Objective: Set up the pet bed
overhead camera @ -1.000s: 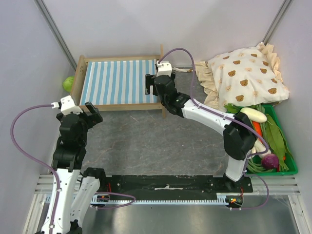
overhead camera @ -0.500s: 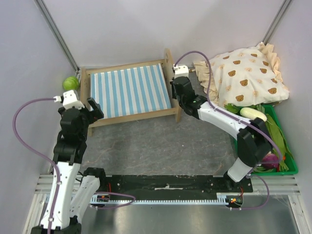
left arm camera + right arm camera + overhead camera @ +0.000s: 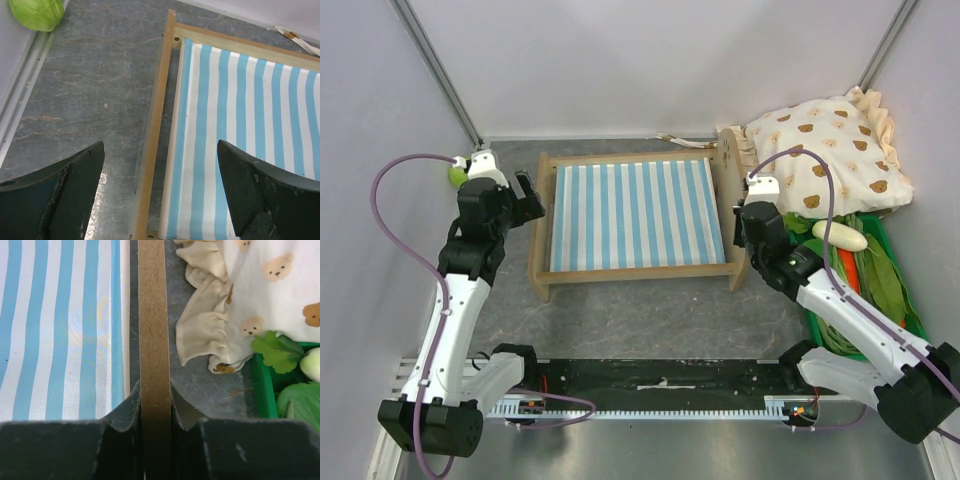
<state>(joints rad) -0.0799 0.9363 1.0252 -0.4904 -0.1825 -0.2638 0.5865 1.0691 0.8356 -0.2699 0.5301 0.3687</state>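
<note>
At the far left a cabbage [image 3: 458, 172] lies by the wall, clear of the work. Just beside it the left end effector [image 3: 530, 195] hangs over the table [image 3: 650, 310] with its fingers spread wide. In the wrist view they straddle the foot rail [image 3: 155, 140] without touching it. The bed [image 3: 630, 215] stands flat in the middle of the table, toward the back, with striped fabric up and its headboard [image 3: 730, 200] at the right end. The right end effector [image 3: 748, 228] is clamped on that headboard, both fingers pressed against the thin board edge from either side. The step looks like squaring the frame into its final spot, and most of that seems done. To finish well, the right arm should nudge only along the table, since lifting by one thin board could tip or twist the frame. If more turning is needed, the left fingers could close on the foot rail first so both ends move together. Right of the headboard the frilled cushion [image 3: 825, 150] lies very near, its ruffle just beside the board, so drifting further right risks trapping fabric under a leg. The tray [image 3: 912, 340] of vegetables sits in front of it.
</note>
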